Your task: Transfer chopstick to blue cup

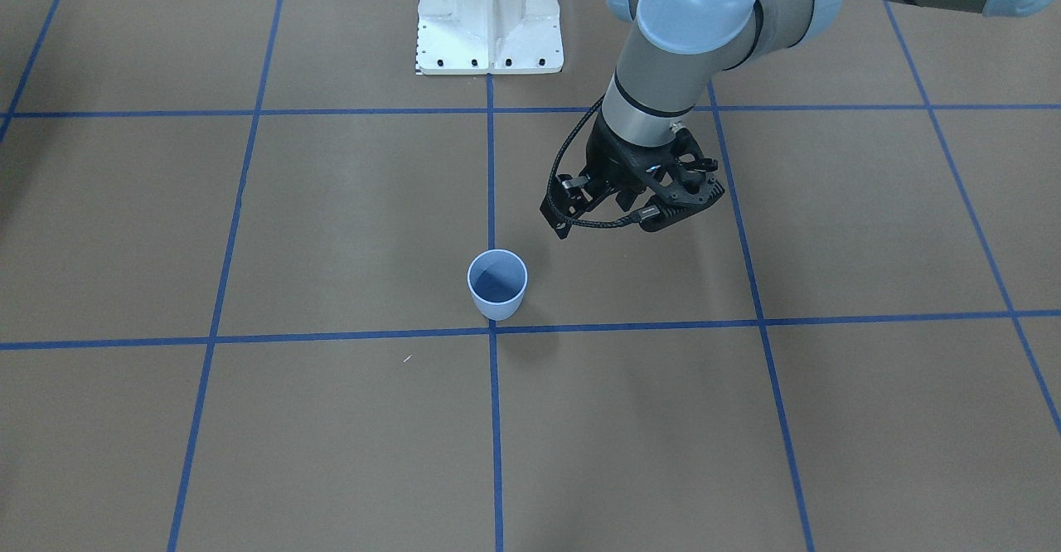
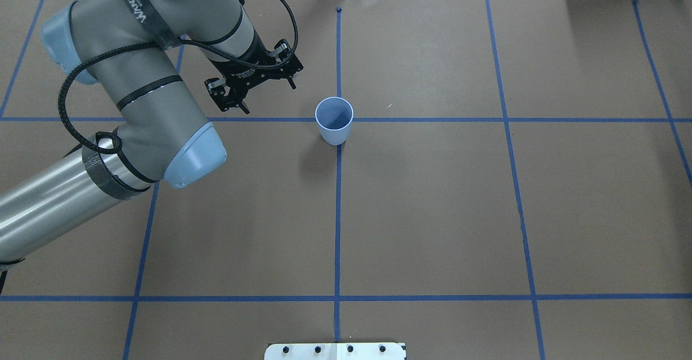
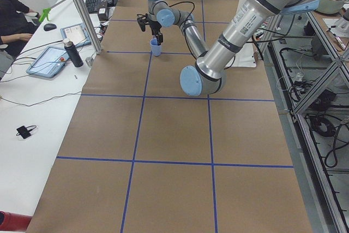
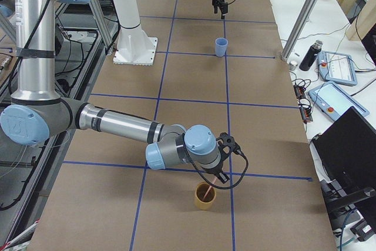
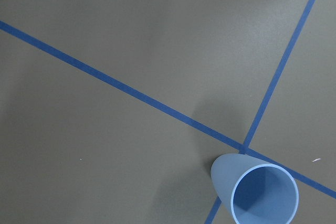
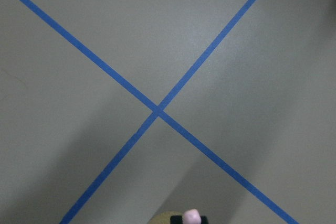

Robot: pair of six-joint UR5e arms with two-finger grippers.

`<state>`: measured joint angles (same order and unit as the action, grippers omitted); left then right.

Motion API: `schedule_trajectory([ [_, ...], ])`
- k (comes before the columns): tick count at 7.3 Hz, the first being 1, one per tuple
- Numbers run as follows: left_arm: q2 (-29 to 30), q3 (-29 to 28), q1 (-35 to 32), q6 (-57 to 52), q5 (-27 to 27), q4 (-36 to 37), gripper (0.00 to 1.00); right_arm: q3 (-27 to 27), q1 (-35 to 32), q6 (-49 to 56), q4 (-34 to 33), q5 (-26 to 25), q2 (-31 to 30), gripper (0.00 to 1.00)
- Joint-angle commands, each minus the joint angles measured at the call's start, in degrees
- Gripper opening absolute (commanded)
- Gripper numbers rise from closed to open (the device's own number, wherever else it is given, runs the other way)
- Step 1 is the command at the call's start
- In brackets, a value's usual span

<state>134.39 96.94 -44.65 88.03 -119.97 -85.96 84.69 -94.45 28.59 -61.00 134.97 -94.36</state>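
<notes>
The blue cup (image 1: 497,284) (image 2: 334,120) (image 5: 257,190) stands upright and empty on a crossing of blue tape lines. My left gripper (image 1: 613,212) (image 2: 268,98) hovers a little beside it on the robot's left, open and holding nothing. At the table's right end, my right gripper (image 4: 220,173) hangs just above a tan cup (image 4: 205,198). The pale pink chopstick (image 4: 210,187) slants from the gripper down into that cup. In the right wrist view the chopstick's pink end (image 6: 191,215) pokes up between black finger parts at the bottom edge, so the gripper looks shut on it.
The white robot base (image 1: 489,17) (image 4: 132,45) stands at the table's robot side. A side table carries tablets, a dark bottle (image 4: 309,55) and a laptop, with a metal post (image 4: 305,13) beside it. A seated person (image 3: 13,17) is at that side table.
</notes>
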Motion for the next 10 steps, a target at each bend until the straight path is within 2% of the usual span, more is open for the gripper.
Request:
schedule_trajectory([
  [1,0.0,0.0,0.0,-0.05,0.0,0.0,0.99,0.65,-2.74,-0.02,-0.09,1.34,0.14,0.0],
  [4,0.0,0.7,0.0,-0.05,-0.09,0.0,0.99,3.01,-7.49,-0.81,-0.7,3.9,0.14,0.0],
  [6,-0.35,0.88,0.0,-0.14,-0.09,0.0,0.99,6.08,-8.55,-6.84,-0.97,6.52,0.84,0.0],
  [7,-0.79,0.97,0.0,-0.14,-0.09,-0.09,0.99,8.88,-9.6,-10.01,-4.45,8.45,1.8,0.0],
  [9,-1.14,1.93,-1.13,-0.32,0.09,-0.09,0.99,16.17,-10.93,-10.31,-21.18,9.44,7.4,0.0],
  [10,-2.71,4.46,-3.49,-4.58,-0.17,0.0,0.99,16.82,-9.71,-10.48,-28.32,9.35,12.57,0.0],
])
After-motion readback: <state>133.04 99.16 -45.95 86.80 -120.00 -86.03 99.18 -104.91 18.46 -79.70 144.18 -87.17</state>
